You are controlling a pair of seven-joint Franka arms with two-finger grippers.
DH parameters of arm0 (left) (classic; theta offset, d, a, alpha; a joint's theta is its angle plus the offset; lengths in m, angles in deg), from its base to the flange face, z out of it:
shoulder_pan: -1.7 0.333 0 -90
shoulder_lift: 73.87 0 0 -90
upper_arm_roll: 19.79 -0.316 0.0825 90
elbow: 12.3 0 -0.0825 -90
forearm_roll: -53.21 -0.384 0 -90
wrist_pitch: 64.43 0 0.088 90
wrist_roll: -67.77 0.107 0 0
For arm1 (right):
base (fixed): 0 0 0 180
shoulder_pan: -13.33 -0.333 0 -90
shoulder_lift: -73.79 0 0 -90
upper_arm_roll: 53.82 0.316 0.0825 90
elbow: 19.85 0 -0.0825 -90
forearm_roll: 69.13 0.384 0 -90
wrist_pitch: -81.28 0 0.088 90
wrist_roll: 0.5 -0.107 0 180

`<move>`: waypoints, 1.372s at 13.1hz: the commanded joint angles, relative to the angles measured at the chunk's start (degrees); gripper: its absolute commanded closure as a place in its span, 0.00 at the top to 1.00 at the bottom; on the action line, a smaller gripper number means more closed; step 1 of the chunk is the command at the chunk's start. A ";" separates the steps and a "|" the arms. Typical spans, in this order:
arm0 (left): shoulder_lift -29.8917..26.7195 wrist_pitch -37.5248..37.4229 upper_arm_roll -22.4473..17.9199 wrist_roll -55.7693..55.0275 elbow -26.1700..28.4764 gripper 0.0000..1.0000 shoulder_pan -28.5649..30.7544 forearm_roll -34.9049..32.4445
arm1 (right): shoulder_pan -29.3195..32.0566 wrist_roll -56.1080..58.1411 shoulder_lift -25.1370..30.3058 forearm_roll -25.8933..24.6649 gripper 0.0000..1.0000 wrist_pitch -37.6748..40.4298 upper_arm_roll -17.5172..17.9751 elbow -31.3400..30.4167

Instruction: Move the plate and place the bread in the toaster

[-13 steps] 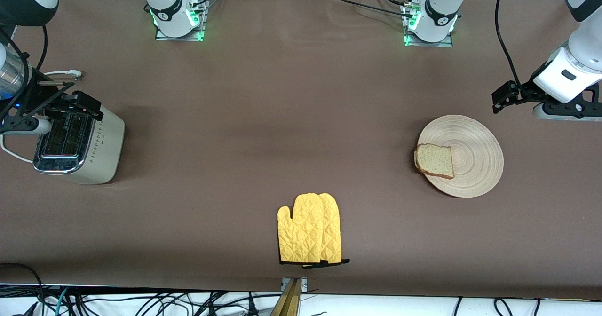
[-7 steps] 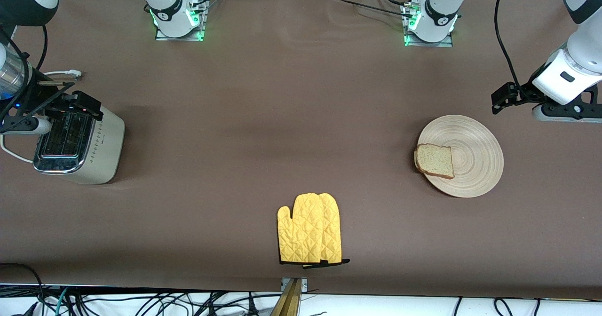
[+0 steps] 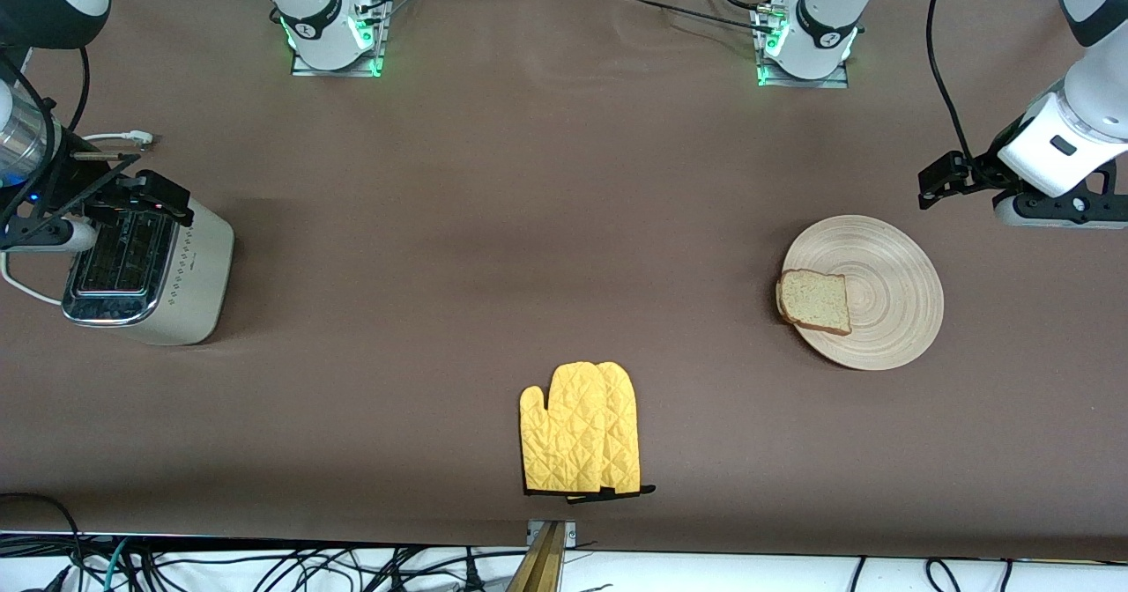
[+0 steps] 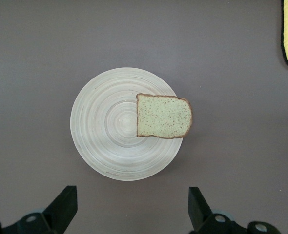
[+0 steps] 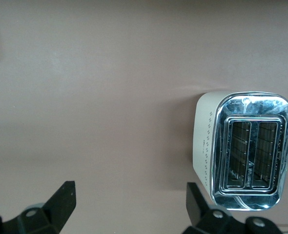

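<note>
Nothing is moved yet: the bread (image 3: pixel 814 301) lies on the plate (image 3: pixel 881 266), overhanging its rim, toward the left arm's end of the table. The left gripper (image 4: pixel 130 207) hangs above, wide open and empty, and must descend on the rim. The right gripper (image 5: pixel 129 204) waits open over the toaster (image 3: pixel 189 284). Bare cloth lies between; the oven mitt (image 3: pixel 579 428) is well apart.

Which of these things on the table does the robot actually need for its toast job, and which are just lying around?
Needed for the job:
- plate
- bread, lying on the plate's edge
- toaster, at the right arm's end of the table

Just lying about:
- yellow oven mitt, nearest the front camera
</note>
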 commanded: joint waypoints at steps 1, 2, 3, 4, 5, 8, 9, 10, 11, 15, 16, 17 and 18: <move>0.46 -1.30 0.39 0.72 -1.41 1.00 0.89 1.64 | 0.64 0.73 -0.11 0.72 1.00 1.07 0.19 1.06; 0.46 -1.30 0.39 0.81 -1.32 1.00 0.89 1.56 | 0.55 0.73 -0.11 0.72 1.00 1.07 0.19 1.06; 0.46 -1.30 0.48 0.63 -1.32 1.00 0.89 1.29 | 0.55 0.73 -0.11 0.72 1.00 1.07 0.19 1.06; 0.46 -1.30 0.48 0.63 -1.32 1.00 0.80 0.94 | 0.64 0.73 -0.11 0.72 1.00 1.07 0.19 1.06; 0.46 -1.30 0.57 0.63 -1.32 1.00 0.80 0.94 | 0.55 0.73 -0.11 0.63 1.00 1.07 0.19 1.15; 0.46 -1.30 0.57 0.63 -1.32 1.00 0.80 0.94 | 0.55 0.73 -0.11 0.72 1.00 1.07 0.19 1.06; 0.46 -1.30 0.57 0.63 -1.41 1.00 0.80 0.94 | 0.55 0.73 -0.11 0.72 1.00 1.07 0.19 1.06; 0.46 -1.22 0.57 0.63 -1.41 1.00 0.80 0.85 | 0.55 0.73 -0.11 0.72 1.00 1.07 0.19 1.06; 0.46 -1.22 0.57 0.63 -1.41 1.00 0.80 0.85 | 0.55 0.73 -0.11 0.72 1.00 1.07 0.19 1.06; 0.46 -1.22 0.57 0.54 -1.41 1.00 0.89 0.94 | 0.55 0.73 -0.11 0.81 1.00 1.07 0.19 1.06; 0.54 -1.22 0.48 0.54 -1.32 1.00 0.89 0.94 | 0.55 0.73 -0.11 0.81 1.00 1.07 0.19 1.06; 0.80 -1.22 0.48 0.54 -1.32 1.00 0.89 0.94 | 0.55 0.73 -0.11 0.81 1.00 1.07 0.19 1.06; 0.81 -1.22 0.39 0.54 -1.32 1.00 0.89 0.94 | 0.55 0.73 -0.11 0.81 1.00 1.07 0.19 1.06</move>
